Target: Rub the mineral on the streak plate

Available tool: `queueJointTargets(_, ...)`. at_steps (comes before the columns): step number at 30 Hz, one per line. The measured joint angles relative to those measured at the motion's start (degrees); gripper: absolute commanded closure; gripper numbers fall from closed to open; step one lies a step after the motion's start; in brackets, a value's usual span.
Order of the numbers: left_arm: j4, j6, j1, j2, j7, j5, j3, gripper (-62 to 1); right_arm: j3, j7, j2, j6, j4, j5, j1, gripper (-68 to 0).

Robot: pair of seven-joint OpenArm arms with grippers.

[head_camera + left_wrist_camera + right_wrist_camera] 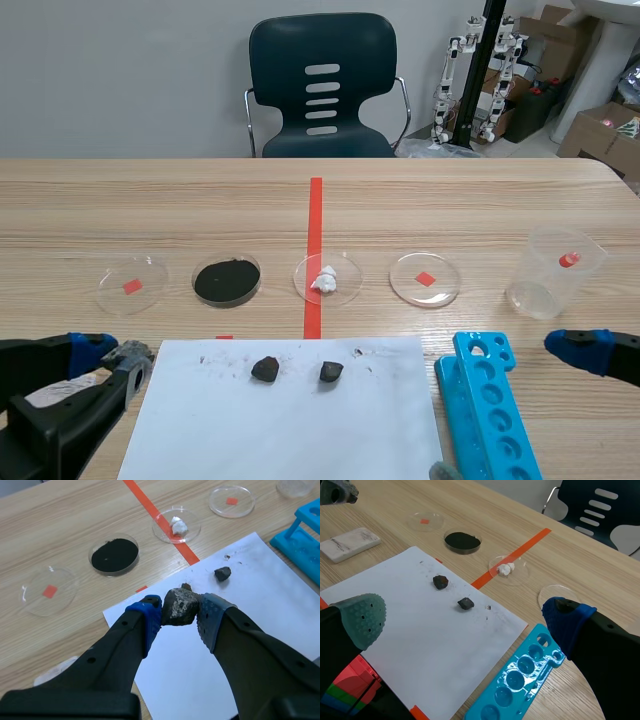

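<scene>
While the left gripper (179, 612) has both blue pads clamped on a rough grey-brown mineral chunk (181, 605), held between its fingers above the edge of a white paper sheet (260, 605), the white streak plate (350, 543) lies on the table beside that sheet, below the fingers and apart from the mineral. The right gripper (464, 619) gapes wide and grasps nothing, with a dark rock (440, 582) and a second dark rock (465, 603) on the paper ahead of its fingers.

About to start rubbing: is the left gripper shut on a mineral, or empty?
Shut on it: the left wrist view shows the mineral pressed between the left gripper's blue pads.
</scene>
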Motion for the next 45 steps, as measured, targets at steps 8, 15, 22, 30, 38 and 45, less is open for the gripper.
queueJointTargets(8,0.00,0.00,0.17,0.00,0.42,-0.02,0.00,-13.0,0.00,0.00,0.00,0.00,0.00,0.00,0.00,-67.9)
queueJointTargets(15,0.00,0.02,0.07,0.00,0.59,-0.02,0.00,-13.0,0.00,0.00,0.00,0.00,0.00,0.00,0.00,-67.9)
queueJointTargets(22,0.00,0.02,0.04,0.00,0.59,-0.02,0.00,-13.0,0.00,0.00,0.00,0.00,0.00,0.00,0.00,-67.9)
queueJointTargets(30,0.00,0.02,0.04,0.00,0.66,-0.02,0.00,-13.0,0.00,0.00,0.00,0.00,0.00,0.00,0.00,-67.9)
queueJointTargets(38,0.00,0.02,0.04,0.00,0.68,-0.02,0.00,-13.0,0.00,0.00,0.00,0.00,0.00,0.00,0.00,-67.9)
queueJointTargets(45,0.00,0.02,0.04,0.00,1.01,-0.02,0.00,-13.0,0.00,0.00,0.00,0.00,0.00,0.00,0.00,-67.9)
